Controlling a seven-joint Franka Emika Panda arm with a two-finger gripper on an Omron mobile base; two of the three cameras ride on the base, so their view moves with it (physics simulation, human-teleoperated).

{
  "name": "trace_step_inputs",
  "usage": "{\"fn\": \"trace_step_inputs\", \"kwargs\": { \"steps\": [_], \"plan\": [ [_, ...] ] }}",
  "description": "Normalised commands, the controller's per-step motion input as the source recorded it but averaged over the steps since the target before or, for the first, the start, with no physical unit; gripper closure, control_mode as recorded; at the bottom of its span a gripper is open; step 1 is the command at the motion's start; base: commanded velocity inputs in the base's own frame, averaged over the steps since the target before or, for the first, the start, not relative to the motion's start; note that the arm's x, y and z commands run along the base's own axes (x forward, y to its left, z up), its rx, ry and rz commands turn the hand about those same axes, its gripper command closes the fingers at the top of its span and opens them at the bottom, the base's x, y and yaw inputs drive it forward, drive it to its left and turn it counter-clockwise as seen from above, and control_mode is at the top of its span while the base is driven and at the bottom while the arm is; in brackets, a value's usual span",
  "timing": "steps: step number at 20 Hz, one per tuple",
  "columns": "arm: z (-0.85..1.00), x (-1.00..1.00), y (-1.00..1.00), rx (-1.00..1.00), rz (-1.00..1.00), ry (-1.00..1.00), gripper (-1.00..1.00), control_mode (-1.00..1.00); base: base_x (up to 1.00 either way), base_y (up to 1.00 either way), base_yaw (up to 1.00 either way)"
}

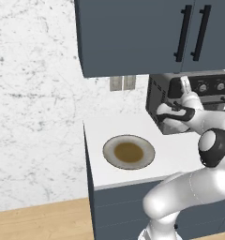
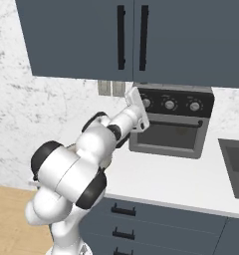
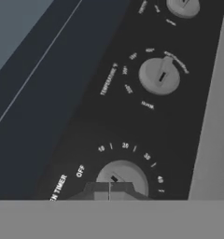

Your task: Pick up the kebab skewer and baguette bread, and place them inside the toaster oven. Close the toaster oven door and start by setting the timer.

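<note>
The black toaster oven (image 2: 171,124) stands on the counter under the wall cabinets. Its vented side (image 1: 157,96) faces the left base view. The toaster oven door (image 2: 166,138) is up and shut, with its bar handle across the top. My gripper (image 3: 109,191) is shut, and its tips rest together against the lower edge of the timer knob (image 3: 122,175). That knob's pointer stands well away from the OFF mark. In the right base view the gripper (image 2: 143,103) is at the leftmost knob of the top panel. The kebab skewer and baguette bread are hidden.
A grey plate (image 1: 110,144) with a brown centre lies on the white counter (image 1: 98,131), left of the oven. Dark wall cabinets (image 1: 133,33) hang low over the oven. A sink (image 2: 236,164) is set in the counter to the right. The temperature knob (image 3: 159,76) is beside the timer.
</note>
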Motion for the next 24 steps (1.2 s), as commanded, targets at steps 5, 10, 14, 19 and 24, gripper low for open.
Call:
{"fn": "trace_step_inputs", "kwargs": {
  "steps": [5, 10, 14, 19, 24],
  "plan": [
    [-0.16, 0.41, -0.49, 0.18, 0.00, 0.00, 1.00, -1.00, 0.00, 0.00, 0.00],
    [0.00, 0.21, -0.50, 0.20, 0.00, 0.02, 1.00, -1.00, 0.00, 0.00, 0.00],
    [0.00, 0.13, -0.50, 0.22, 0.00, 0.05, 1.00, -1.00, 0.00, 0.00, 0.00],
    [0.00, 0.07, -0.45, 0.25, 0.00, 0.10, 1.00, -1.00, 0.00, 0.00, 0.00],
    [-0.11, 0.01, -0.42, 0.26, 0.00, 0.11, 1.00, -1.00, 0.00, 0.00, 0.00]
  ]
}}
